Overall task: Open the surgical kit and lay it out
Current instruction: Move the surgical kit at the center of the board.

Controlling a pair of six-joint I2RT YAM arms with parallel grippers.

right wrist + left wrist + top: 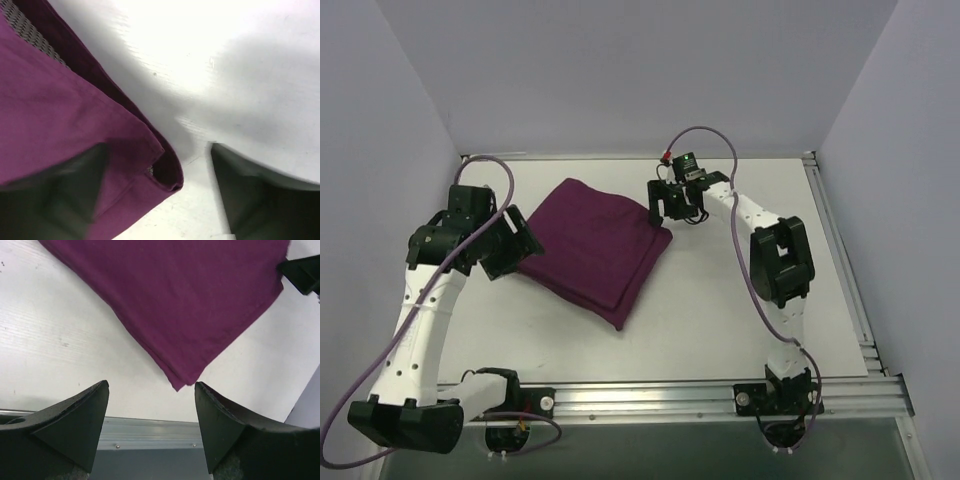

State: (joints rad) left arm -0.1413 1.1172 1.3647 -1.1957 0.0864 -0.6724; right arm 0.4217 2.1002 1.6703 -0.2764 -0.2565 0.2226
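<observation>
- The large dark purple cloth wrap (595,245) is lying folded shut on the white table (740,320), left of centre.
- The left gripper (151,386) is hanging released at the wrap's left side, its fingers (75,415) spread wide and grasping nothing.
- The right gripper (157,147) is likewise released, its jaws straddling the wrap's right corner without clamping it.
- The rectangular silver wire-mesh tray (20,22) is showing only as a strip of mesh beneath a fold.
</observation>
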